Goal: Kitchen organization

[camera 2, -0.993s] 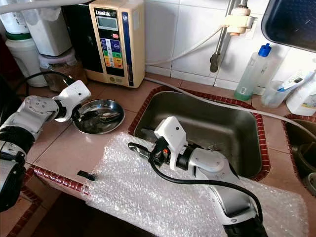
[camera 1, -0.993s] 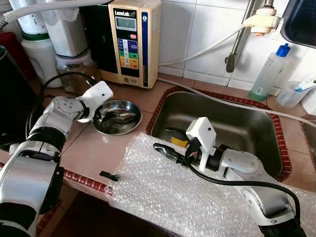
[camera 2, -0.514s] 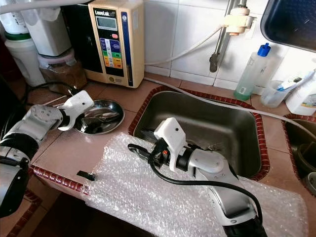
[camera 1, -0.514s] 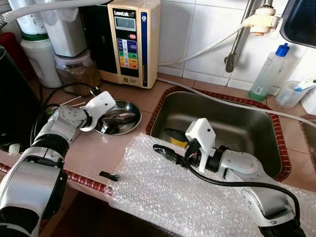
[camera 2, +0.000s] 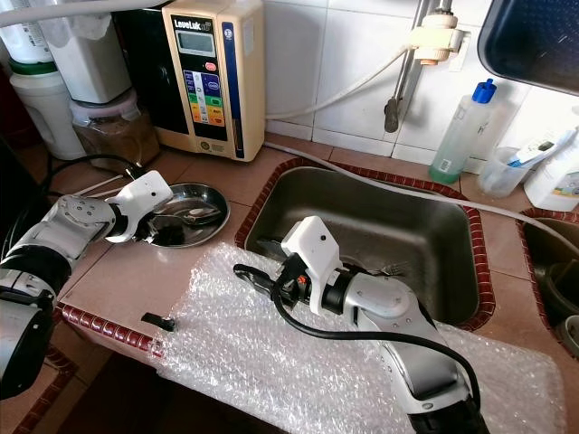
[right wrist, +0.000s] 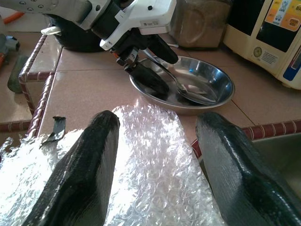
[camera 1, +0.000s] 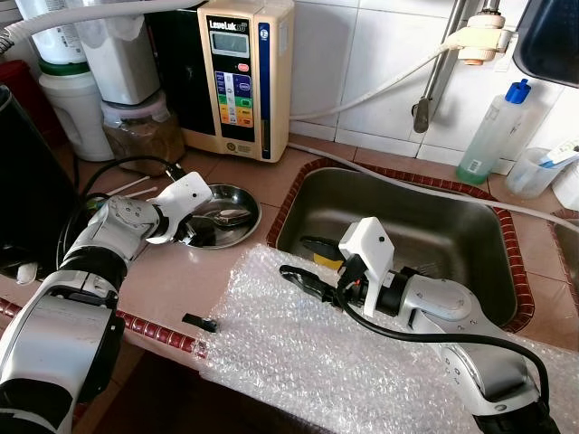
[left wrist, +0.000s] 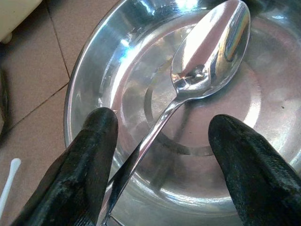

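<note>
I have the left pincer [left wrist: 157, 155] spread wide at the rim of the steel dish [camera 1: 237, 194] on the tiled counter [camera 1: 172, 271], its fingers [left wrist: 89, 155] straddling the handle of the spoon [left wrist: 207, 61] lying in the dish, gripping nothing. My right pincer [right wrist: 155, 155] hangs open and empty over the bubble wrap [camera 1: 298, 353] beside the sink [camera 1: 452, 226].

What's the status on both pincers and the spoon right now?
Left pincer open, straddling spoon handle in steel dish. Right pincer open, over bubble wrap, holding nothing. No obstruction at the dish.
</note>
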Robot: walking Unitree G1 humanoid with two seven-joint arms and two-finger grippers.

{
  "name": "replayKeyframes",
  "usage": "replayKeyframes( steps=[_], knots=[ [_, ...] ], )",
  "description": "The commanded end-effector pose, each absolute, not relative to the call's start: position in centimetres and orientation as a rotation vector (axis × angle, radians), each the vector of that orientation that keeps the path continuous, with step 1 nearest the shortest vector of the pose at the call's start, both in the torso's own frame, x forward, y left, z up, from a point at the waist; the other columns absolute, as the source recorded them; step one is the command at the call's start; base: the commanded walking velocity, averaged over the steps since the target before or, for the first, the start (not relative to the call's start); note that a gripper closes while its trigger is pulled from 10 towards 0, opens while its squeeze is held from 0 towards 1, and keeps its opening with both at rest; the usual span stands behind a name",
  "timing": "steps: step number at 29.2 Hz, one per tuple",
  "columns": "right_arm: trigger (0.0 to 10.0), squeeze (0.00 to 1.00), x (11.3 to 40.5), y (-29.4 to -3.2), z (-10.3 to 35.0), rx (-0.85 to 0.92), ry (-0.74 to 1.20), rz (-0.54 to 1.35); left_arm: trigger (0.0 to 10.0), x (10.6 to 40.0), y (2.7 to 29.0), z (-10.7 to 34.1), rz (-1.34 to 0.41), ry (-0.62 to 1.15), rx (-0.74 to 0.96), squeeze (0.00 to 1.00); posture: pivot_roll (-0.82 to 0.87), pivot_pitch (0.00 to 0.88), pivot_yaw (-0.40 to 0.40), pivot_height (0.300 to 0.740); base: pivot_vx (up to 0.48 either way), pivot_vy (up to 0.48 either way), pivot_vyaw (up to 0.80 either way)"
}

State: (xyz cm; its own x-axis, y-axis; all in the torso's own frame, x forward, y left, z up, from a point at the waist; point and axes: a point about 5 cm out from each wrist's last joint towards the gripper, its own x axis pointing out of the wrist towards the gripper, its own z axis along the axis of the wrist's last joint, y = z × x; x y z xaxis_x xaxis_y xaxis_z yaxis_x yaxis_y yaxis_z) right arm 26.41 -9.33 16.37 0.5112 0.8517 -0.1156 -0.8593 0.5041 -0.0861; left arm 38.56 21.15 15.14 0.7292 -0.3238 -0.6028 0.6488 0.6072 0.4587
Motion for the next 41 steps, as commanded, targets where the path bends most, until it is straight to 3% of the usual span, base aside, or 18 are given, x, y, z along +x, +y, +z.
replayKeyframes(
  steps=[1,19,41],
  knots=[
    [10.0,0.00,26.4,-9.5,16.5,-0.153,0.054,1.029,0.0,38.3,21.3,14.4,-0.596,0.537,0.730,0.00,0.00,0.000,0.037,0.740,0.000,0.000,0.00],
    [10.0,0.00,26.5,-9.5,16.5,-0.157,0.055,1.033,0.0,38.6,21.3,14.9,-0.566,0.532,0.688,0.00,0.01,0.000,0.035,0.740,0.000,0.000,0.00],
    [10.0,0.00,26.5,-9.3,16.4,-0.159,0.055,1.035,0.0,40.5,19.8,19.3,-0.414,0.319,0.532,0.00,0.02,0.000,0.034,0.740,0.000,0.000,0.00]
  ],
)
